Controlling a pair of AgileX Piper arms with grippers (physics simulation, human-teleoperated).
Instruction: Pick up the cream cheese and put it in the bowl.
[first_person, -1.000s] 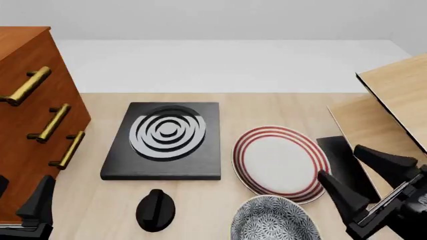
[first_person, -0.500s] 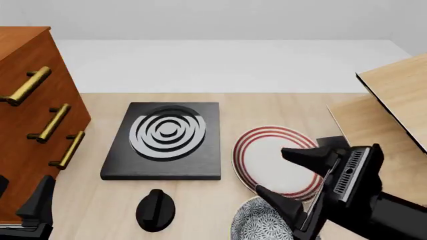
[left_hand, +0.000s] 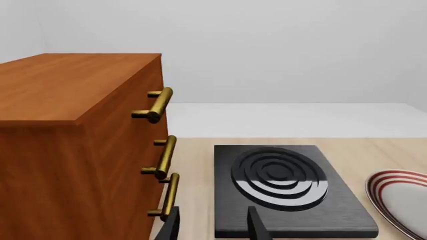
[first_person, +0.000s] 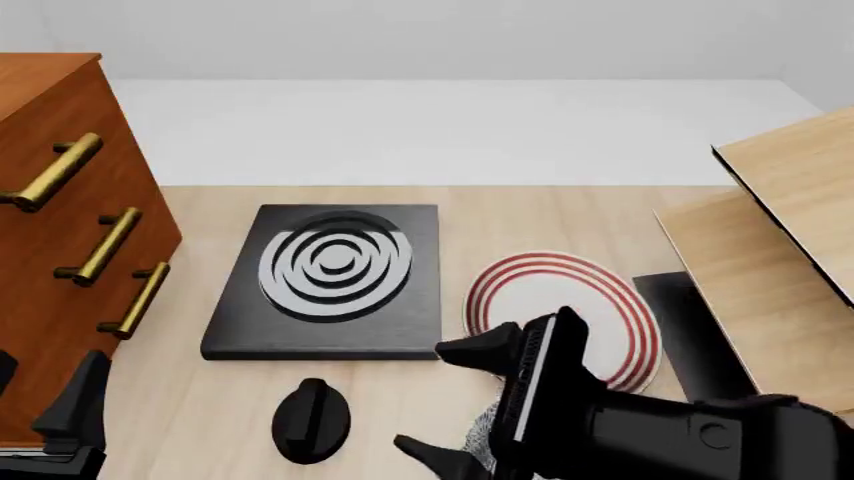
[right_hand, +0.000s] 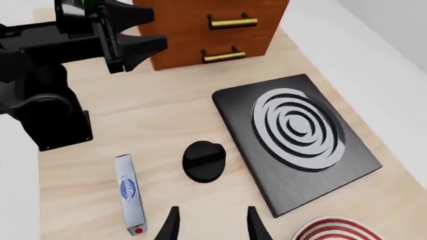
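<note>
Right arm (first_person: 641, 425) swung leftward over bowl (first_person: 483, 432), both jaws wide, pale wood table (first_person: 561, 215), white wall (left_hand: 280, 45)

Fixed front overview, two wrist views, all sharing black burner plate (first_person: 327, 285)

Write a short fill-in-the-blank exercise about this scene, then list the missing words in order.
1. The cream cheese lies on the table beside the black ____.
2. The right gripper holds ____ between its open fingers.
3. The wooden cabinet has ____ brass handles.
4. The plate has ____ rings around its rim.

Missing words: knob; nothing; three; red
</note>
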